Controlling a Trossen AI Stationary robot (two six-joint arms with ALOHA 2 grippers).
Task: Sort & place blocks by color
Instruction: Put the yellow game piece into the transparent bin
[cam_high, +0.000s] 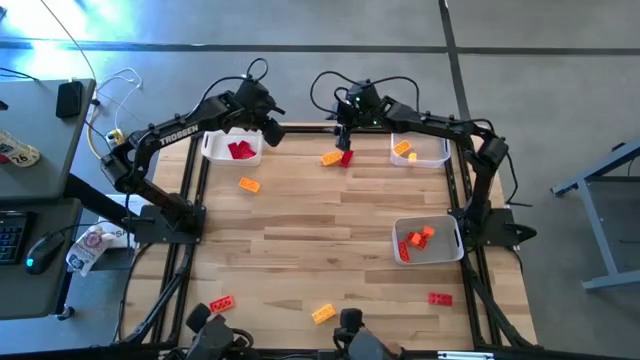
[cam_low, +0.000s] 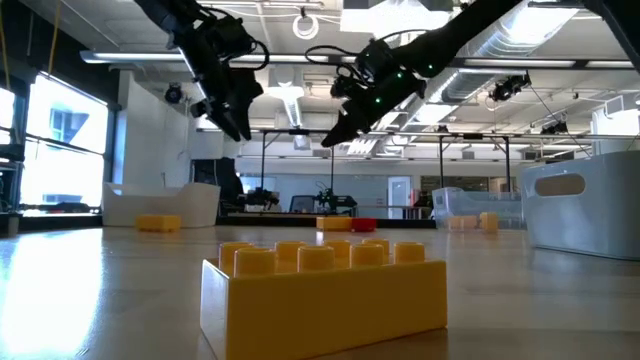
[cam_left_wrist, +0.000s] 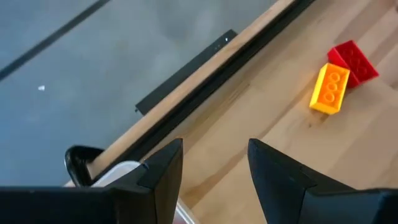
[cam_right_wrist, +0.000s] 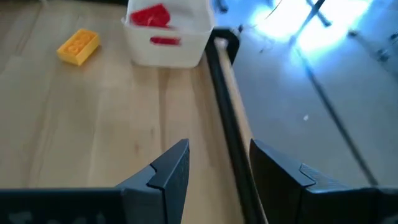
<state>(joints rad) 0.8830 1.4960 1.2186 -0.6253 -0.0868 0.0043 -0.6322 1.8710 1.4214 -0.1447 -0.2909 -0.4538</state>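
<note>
There are three trays on the wood table. The left tray sits at the far left edge and has red blocks in it. The far right tray has yellow blocks in it. The near right tray has orange blocks in it, and some of them look a bit red.

More blocks lie loose on the table. An orange block and a red block touch each other at the far edge, between the two far trays. Another orange block lies alone, a little nearer than the left tray. Three more lie at the near edge: a red one on the left, an orange one in the middle and a red one on the right.

The left gripper hangs in the air by the far edge, just beside the left tray. Its fingers are spread apart and nothing is between them. It touches nothing.

The right gripper hangs in the air over the far edge, high above the touching orange and red blocks. Its fingers are spread apart too, with nothing between them.
</note>
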